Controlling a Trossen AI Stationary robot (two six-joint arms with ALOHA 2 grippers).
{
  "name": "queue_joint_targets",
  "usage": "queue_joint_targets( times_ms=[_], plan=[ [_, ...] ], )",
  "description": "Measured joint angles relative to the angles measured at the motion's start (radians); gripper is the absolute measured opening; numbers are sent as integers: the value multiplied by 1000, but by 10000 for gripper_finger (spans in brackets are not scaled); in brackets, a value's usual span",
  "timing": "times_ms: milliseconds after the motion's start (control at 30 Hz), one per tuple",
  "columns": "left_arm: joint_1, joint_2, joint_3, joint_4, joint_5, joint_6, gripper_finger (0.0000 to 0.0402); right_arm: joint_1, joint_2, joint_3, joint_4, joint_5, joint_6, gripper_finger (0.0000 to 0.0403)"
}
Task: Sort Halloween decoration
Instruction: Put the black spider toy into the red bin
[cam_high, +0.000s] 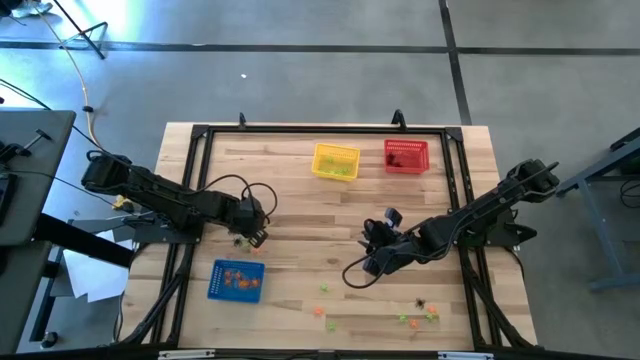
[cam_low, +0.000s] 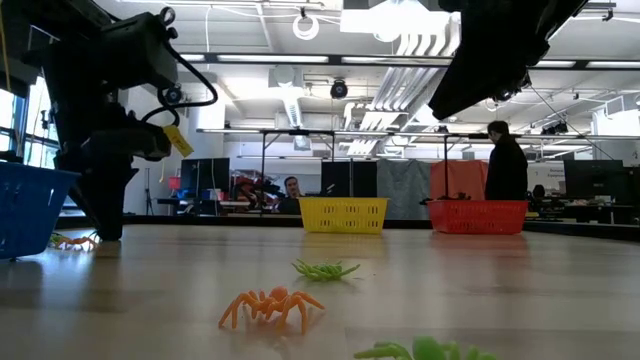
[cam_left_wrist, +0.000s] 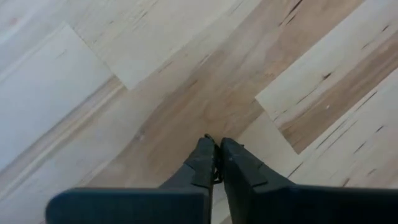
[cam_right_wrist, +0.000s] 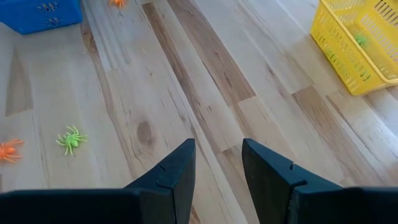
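Left gripper (cam_left_wrist: 216, 149): pinched closed just above the surface (cam_high: 300, 200), beside the blue basket (cam_high: 237, 280).
Right gripper (cam_right_wrist: 217, 155): part open, empty.
Trinkets (cam_high: 415, 315): some near front edge, others right beside the left gripper.

The left gripper (cam_left_wrist: 216, 144) points down at the table (cam_left_wrist: 124, 93), its two dark fingers (cam_left_wrist: 202, 163) pressed together with only a thin seam between them. Thin black legs of a toy spider can be made out between the tips. The tips sit over a darker plank of the table, with paler planks on either side. Only bare wood shows around the gripper.
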Motion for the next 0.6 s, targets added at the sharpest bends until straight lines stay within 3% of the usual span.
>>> queue_joint_targets(
  times_ms=[267, 600],
  plan=[
    [-3, -24, 92, -31, 19, 66, 1, 0, 0, 0, -32, 0, 0, 129],
    [-1, -45, 296, 25, -96, 222, 0, 0, 0, 0, -54, 0, 27, 129]
  ],
)
